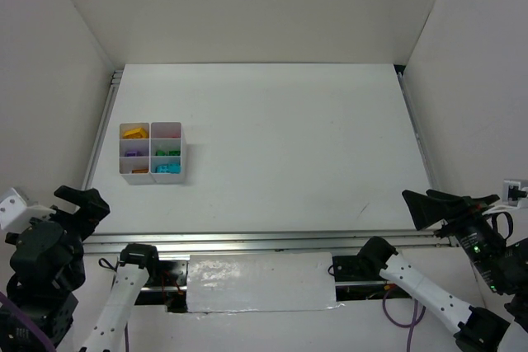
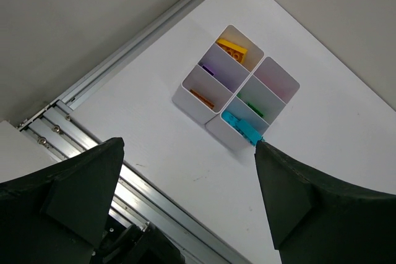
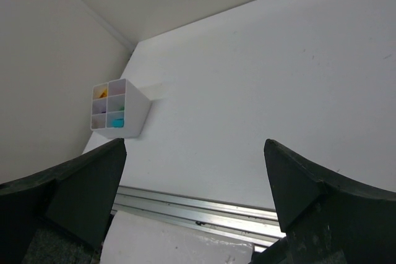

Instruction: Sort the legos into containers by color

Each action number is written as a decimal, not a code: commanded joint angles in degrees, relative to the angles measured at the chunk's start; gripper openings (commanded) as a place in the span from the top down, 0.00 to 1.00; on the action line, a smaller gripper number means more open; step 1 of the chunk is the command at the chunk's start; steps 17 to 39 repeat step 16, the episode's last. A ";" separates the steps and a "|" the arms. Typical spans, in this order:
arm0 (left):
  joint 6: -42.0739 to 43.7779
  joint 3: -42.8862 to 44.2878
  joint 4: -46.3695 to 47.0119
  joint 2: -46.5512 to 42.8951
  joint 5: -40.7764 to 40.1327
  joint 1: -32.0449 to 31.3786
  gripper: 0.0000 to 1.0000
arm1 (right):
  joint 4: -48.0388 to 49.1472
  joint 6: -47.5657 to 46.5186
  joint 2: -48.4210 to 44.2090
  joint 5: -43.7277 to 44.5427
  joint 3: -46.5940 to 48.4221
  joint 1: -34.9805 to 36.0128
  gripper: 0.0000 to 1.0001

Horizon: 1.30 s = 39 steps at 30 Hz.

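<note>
The legos [image 2: 241, 128] all look sorted in the containers [image 2: 197, 108] at the counter's [image 1: 289, 146] upper left, so the left gripper [image 2: 187, 145] and right gripper [image 3: 193, 143], both wide apart and empty, should not bump them.

All three views, overhead and both wrists, share the tray [image 1: 153, 178].

The left arm [image 1: 115, 302] and the right arm [image 1: 421, 282] are folded back over their bases. The left gripper [image 1: 82, 200] and the right gripper [image 1: 431, 205] are held raised, with fingers spread wide apart and empty.
</note>
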 commanded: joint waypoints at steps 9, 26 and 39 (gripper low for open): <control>0.80 -1.57 2.96 -0.81 -1.32 -0.76 0.00 | 1.76 0.90 -0.60 0.24 -2.21 0.02 0.00; 1.41 -2.19 4.27 -0.99 -1.14 -0.76 0.01 | 2.91 0.55 0.19 -0.20 -3.09 0.02 0.00; 1.41 -2.19 4.27 -0.99 -1.14 -0.76 0.01 | 2.91 0.55 0.19 -0.20 -3.09 0.02 0.00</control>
